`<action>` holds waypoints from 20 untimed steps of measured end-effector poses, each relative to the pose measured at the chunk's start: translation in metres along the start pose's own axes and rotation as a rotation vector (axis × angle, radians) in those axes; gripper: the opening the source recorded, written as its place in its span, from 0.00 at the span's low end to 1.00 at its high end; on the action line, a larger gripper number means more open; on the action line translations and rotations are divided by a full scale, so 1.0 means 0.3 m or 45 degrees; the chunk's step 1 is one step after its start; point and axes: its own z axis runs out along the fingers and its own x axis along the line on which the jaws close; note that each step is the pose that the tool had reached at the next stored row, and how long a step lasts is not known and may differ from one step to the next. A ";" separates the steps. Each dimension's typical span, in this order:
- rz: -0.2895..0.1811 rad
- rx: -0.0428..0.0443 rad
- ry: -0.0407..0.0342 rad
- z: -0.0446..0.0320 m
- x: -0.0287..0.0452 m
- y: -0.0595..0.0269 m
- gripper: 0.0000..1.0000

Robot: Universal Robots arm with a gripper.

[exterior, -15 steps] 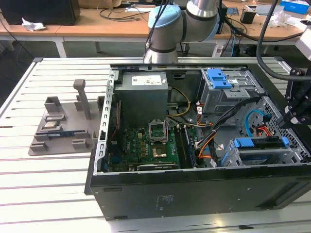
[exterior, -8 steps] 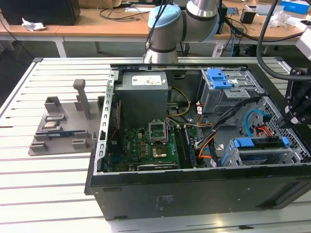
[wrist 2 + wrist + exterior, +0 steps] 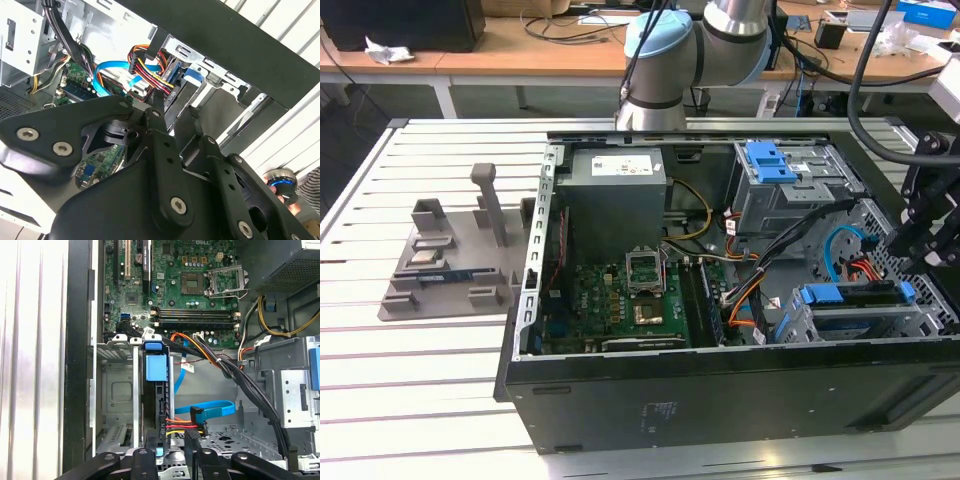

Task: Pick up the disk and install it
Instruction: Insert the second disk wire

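The disk (image 3: pixel 154 390) stands on edge in the cage (image 3: pixel 117 390), lengthwise.

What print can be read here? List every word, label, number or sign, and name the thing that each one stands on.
No text here is clear enough to quote.
power supply label: lines of print, too small to read.
motherboard: white lettering, too small to read.
cable tag: white, blurred.
computer case: tiny marks on the outer wall, unreadable.
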 end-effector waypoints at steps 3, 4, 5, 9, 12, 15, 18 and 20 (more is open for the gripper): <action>0.000 0.000 -0.0002 0.000 -0.005 0.000 0.36; 0.000 0.000 -0.0003 0.001 -0.013 0.000 0.36; 0.000 0.000 -0.0001 0.001 -0.015 0.000 0.36; -0.002 0.000 0.0000 0.003 -0.039 0.000 0.36; -0.002 0.000 0.0001 0.005 -0.063 0.002 0.36; -0.003 0.000 0.0000 0.007 -0.079 0.013 0.36; -0.003 0.000 0.0001 0.009 -0.089 0.028 0.36; -0.003 0.000 0.0000 0.010 -0.091 0.033 0.36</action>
